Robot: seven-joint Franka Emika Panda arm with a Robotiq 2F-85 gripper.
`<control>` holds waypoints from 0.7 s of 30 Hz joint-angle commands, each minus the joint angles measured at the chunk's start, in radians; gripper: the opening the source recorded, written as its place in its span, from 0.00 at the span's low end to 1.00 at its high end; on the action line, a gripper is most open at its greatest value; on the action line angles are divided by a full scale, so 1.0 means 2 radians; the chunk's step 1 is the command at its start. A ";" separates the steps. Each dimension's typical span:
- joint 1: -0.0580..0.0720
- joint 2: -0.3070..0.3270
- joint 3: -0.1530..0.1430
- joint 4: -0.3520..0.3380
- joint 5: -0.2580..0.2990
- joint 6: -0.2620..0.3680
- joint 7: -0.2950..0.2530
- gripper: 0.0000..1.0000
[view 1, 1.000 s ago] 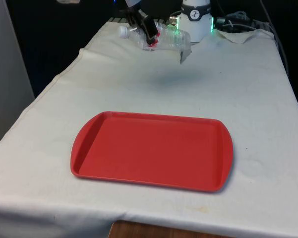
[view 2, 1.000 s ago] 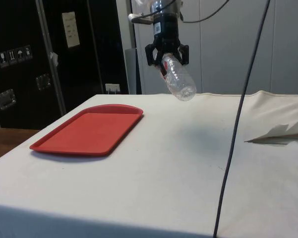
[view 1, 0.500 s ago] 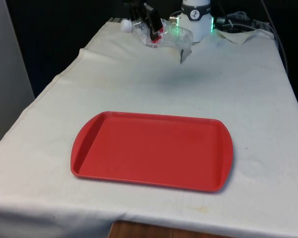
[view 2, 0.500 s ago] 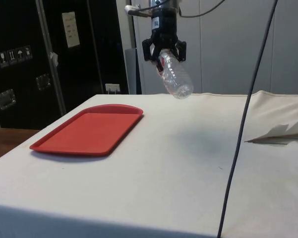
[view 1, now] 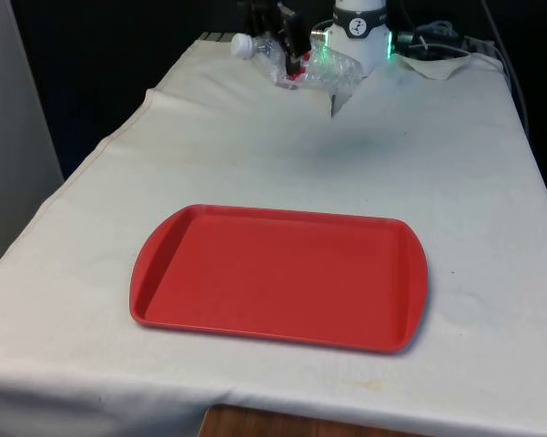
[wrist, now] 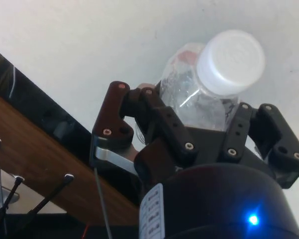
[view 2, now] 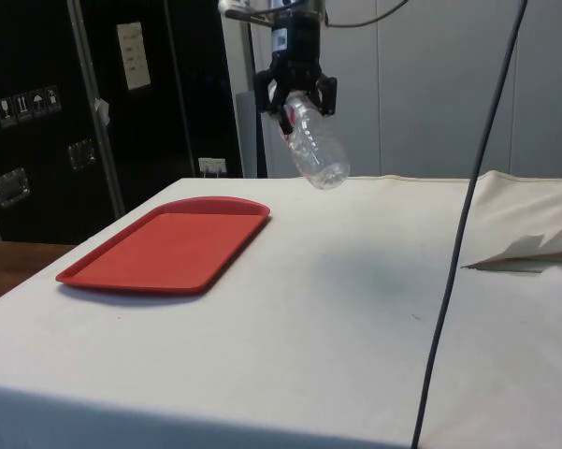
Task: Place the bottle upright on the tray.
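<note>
Lighting: bright, even, diffuse from overhead; white cloth (view 1: 255,155) near washed out at its far end, black backdrop beyond it unlit. Shadows: one soft grey patch on the cloth below the raised bottle (view 2: 314,150), and a thin dark rim under the red tray (view 1: 278,276) on its near side. Glare: pale highlights on the bottle's clear plastic and white cap (wrist: 231,55).

The red tray (view 1: 278,276) and held bottle (view 2: 313,142) are shared by front and side views; the wrist view is shot close along the gripper (wrist: 196,132).
</note>
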 commanded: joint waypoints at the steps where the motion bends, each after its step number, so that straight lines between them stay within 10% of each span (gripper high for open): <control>1: 0.000 -0.001 0.002 0.000 -0.001 0.002 0.000 0.00; 21: 0.002 -0.006 0.042 -0.005 -0.035 0.058 0.022 0.00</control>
